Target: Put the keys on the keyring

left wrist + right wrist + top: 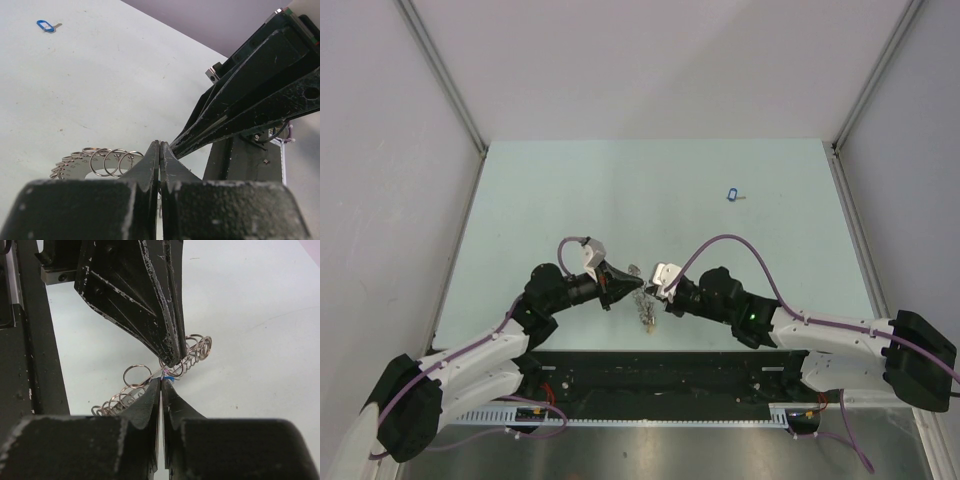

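Tip to tip, the left gripper [159, 145] is clenched against the keyring [196, 351], the right gripper [161, 382] pinches a blue key [169, 377] at its tips, and a spare key [733, 195] lies far beyond both.

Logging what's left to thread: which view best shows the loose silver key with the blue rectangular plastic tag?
Left wrist: the loose blue-tagged silver key lies unobstructed, tag and blade distinct. Top external shows it only as a speck; right wrist misses it.
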Motion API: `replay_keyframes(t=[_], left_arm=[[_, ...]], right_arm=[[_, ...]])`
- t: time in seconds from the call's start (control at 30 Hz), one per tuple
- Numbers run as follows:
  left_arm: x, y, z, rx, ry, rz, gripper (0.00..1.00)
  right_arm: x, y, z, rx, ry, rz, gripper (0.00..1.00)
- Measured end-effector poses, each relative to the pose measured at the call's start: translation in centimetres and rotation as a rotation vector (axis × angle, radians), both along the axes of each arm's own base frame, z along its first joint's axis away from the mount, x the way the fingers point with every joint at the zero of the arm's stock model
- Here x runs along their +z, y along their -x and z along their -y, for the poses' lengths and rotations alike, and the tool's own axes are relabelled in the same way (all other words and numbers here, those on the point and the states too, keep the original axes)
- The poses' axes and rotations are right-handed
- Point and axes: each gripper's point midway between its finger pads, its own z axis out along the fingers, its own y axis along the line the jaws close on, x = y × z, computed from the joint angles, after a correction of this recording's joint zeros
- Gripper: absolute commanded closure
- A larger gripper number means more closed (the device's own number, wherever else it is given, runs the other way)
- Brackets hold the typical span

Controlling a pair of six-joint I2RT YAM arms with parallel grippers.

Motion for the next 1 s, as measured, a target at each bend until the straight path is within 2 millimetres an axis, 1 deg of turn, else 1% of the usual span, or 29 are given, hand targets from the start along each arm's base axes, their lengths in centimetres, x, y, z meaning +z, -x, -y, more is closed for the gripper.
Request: replay_keyframes(t=[0.1, 0.4, 0.53, 0.63, 0.67, 0.83, 1.0], left_arm=[[0.2, 0.0, 0.0, 0.0, 0.005, 0.006, 1.0], [0.8, 0.0, 0.1, -0.004, 0.022, 0.027, 1.0], [1.0, 0.0, 0.1, -0.006, 0.027, 0.033, 1.0], [1.0, 0.0, 0.2, -0.008, 0.028, 0.035, 1.0], [1.1, 0.0, 0.2, -0.009, 0.03, 0.037, 1.0], [1.3, 0.1, 0.2, -0.017, 0.035, 0.045, 1.0], [1.2, 0.2, 0.3, -0.026, 0.032, 0.05, 1.0]], right_arm=[[-0.1, -0.1, 0.0, -0.001, -0.002, -0.004, 0.9], [-1.9, -0.1, 0.1, 0.007, 0.035, -0.035, 0.86], [-1.9, -0.1, 0.1, 0.009, 0.034, -0.036, 0.82], [-1.8, -0.2, 0.1, 0.007, 0.032, -0.038, 0.78], [-1.8, -0.2, 0.1, 0.006, 0.032, -0.039, 0.74], [-1.7, -0.6, 0.4, -0.002, 0.022, -0.05, 0.68], [-0.4, -1.2, 1.3, -0.001, -0.02, -0.063, 0.66]])
